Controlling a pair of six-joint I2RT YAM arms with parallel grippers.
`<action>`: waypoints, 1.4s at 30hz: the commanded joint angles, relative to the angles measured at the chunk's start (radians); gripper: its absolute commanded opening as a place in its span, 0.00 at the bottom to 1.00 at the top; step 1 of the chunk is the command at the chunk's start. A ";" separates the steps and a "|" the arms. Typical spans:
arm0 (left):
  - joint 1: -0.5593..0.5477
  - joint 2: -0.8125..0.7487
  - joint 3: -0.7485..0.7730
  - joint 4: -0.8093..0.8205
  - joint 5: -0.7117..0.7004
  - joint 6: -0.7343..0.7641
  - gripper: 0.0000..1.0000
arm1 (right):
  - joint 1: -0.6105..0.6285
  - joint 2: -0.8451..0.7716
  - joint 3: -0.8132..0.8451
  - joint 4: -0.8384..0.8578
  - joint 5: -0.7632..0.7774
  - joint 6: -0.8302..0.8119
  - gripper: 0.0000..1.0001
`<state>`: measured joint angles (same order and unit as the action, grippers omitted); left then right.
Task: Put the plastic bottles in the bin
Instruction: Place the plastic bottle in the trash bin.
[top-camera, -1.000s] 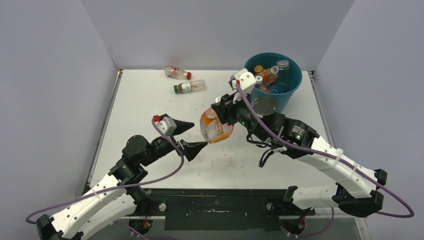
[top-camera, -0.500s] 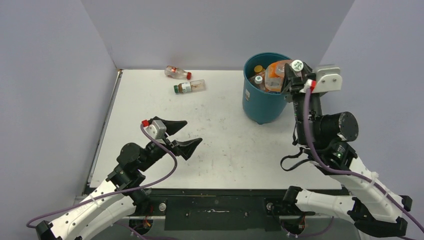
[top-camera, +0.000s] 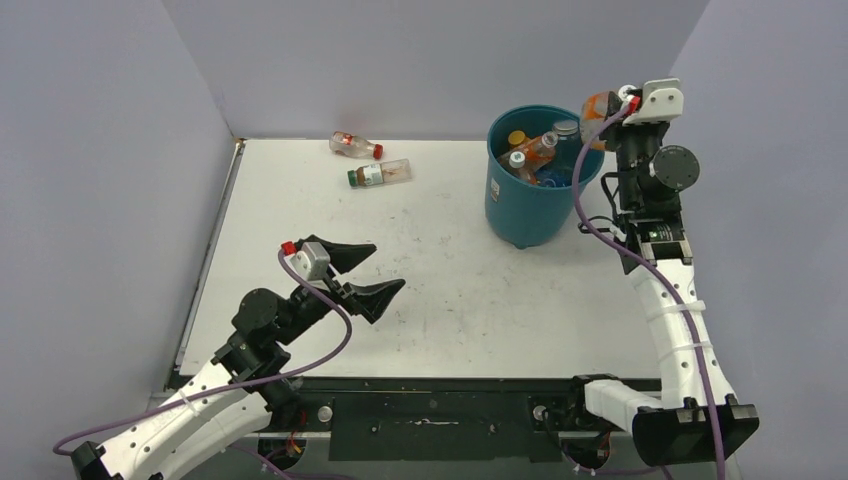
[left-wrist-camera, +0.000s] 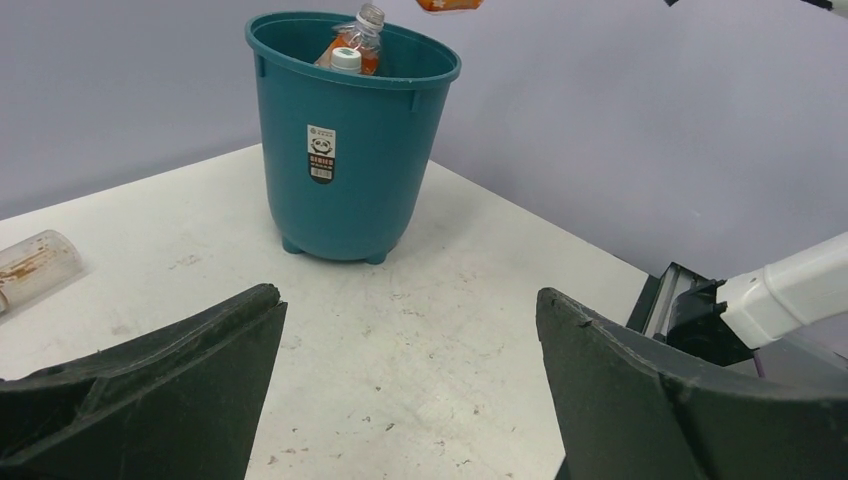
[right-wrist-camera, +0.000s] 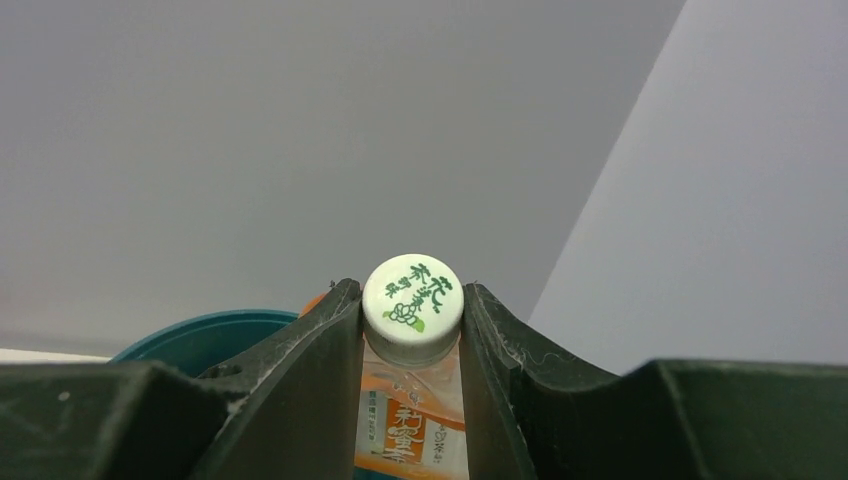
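Note:
My right gripper (top-camera: 610, 108) (right-wrist-camera: 412, 300) is shut on the neck of an orange-labelled plastic bottle (top-camera: 597, 105) (right-wrist-camera: 411, 415) with a white printed cap (right-wrist-camera: 412, 297). It holds the bottle high beside the right rim of the teal bin (top-camera: 540, 185) (left-wrist-camera: 348, 150). Several bottles (top-camera: 535, 155) (left-wrist-camera: 355, 45) lie inside the bin. Two more lie on the table at the back: a red-capped one (top-camera: 356, 146) and a green-capped one (top-camera: 380, 174). My left gripper (top-camera: 365, 270) (left-wrist-camera: 408, 300) hangs open over the table's near middle, with nothing between its fingers.
Grey walls close in the table (top-camera: 450, 290) on the left, back and right. The bin stands near the back right corner, with a white sticker (left-wrist-camera: 321, 153) on its side. A clear bottle end (left-wrist-camera: 30, 265) shows at the left edge of the left wrist view.
My right arm swung the held bottle from the table's middle across the bin, then up beside its right rim. The left arm drew back slightly, still open.

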<state>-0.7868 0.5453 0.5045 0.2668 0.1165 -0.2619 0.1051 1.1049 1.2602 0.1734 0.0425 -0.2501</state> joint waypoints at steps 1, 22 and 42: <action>-0.006 0.001 0.002 0.066 0.024 -0.023 0.96 | -0.041 0.028 0.018 0.109 -0.274 0.130 0.05; -0.008 0.039 -0.003 0.097 0.061 -0.046 0.96 | -0.180 0.060 -0.103 0.058 -0.612 0.292 0.05; -0.008 0.037 -0.006 0.104 0.068 -0.060 0.96 | -0.169 -0.035 -0.437 0.089 -0.520 0.365 0.05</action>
<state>-0.7906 0.5858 0.4942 0.3046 0.1692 -0.3111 -0.0834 1.0908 0.8860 0.3141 -0.4831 0.0727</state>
